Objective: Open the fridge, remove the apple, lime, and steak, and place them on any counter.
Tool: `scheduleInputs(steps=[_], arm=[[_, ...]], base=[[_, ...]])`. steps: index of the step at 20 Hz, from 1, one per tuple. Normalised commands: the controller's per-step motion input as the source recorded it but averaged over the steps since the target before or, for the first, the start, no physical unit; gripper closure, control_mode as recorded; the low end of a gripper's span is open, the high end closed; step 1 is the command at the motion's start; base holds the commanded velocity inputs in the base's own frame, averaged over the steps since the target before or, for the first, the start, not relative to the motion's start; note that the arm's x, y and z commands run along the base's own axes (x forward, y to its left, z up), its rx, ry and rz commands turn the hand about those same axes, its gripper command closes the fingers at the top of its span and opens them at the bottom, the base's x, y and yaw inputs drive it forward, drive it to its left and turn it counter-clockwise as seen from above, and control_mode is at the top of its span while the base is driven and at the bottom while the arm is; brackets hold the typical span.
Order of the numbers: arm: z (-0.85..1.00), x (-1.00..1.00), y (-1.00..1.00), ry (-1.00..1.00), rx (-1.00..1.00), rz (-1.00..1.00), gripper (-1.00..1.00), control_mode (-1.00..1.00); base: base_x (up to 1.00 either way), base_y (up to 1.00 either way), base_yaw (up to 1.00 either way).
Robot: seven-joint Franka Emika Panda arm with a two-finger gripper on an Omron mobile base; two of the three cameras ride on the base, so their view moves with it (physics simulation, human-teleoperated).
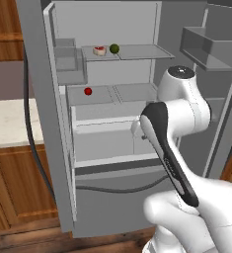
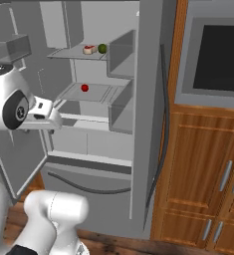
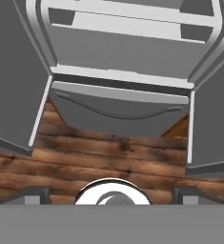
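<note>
**Q:** Nearest the camera, what was there?

**A:** White and dark-jointed, the robot arm (image 1: 174, 148) filled the foreground of both base views, bent at the elbow in front of the tall grey French-door fridge (image 1: 53, 148). Its two-finger hand (image 3: 111, 194) pointed down; in the hand view the two small dark fingertips (image 3: 35, 194) stood wide apart at the bottom edge, with nothing between them.

**Q:** What did the hand view look down on?

**A:** Brown wooden plank floor (image 3: 108, 157), the fridge's closed bottom drawer (image 3: 118, 112) with its curved dark handle, and the lower edges of both open doors at either side.

**Q:** So the fridge was open?

**A:** Yes, both upper doors were swung out. The left door (image 1: 41, 99) was seen edge-on in the left base view; the right door (image 1: 211, 49) carried grey bins.

**Q:** Where were the foods?

**A:** All three were inside the fridge. The small flat red steak with a white rim (image 1: 99, 50) lay on the upper shelf (image 1: 137, 52), and the small round dark green lime (image 1: 114, 48) sat just beside it, to its right. The small round bright red apple (image 1: 88, 91) sat one shelf lower, on the left part of that shelf, well apart from the other two.

**Q:** And the counter?

**A:** A cream speckled stone counter (image 1: 9, 121) over brown wooden cabinets (image 1: 19, 183) showed to the left of the fridge. In the right base view, tall brown cabinets with silver bar handles (image 2: 208, 174) stood to the fridge's right, below a dark built-in oven window (image 2: 218, 55).
</note>
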Motion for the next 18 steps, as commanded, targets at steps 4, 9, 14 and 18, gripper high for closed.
scheduleInputs(steps=[4, 9, 14, 18], arm=[[0.0, 0.0, 0.0, 0.0, 0.0, 0.0, -1.0, 1.0], [0.0, 0.0, 0.0, 0.0, 0.0, 0.0, -1.0, 1.0], [0.0, 0.0, 0.0, 0.0, 0.0, 0.0, -1.0, 1.0], [0.11, 0.16, 0.0, 0.01, 0.01, 0.0, -1.0, -1.0]], base=[[0.57, 0.16, -0.15], [1.0, 0.38, -0.17], [1.0, 0.58, -0.13], [0.75, 0.23, -0.08]])
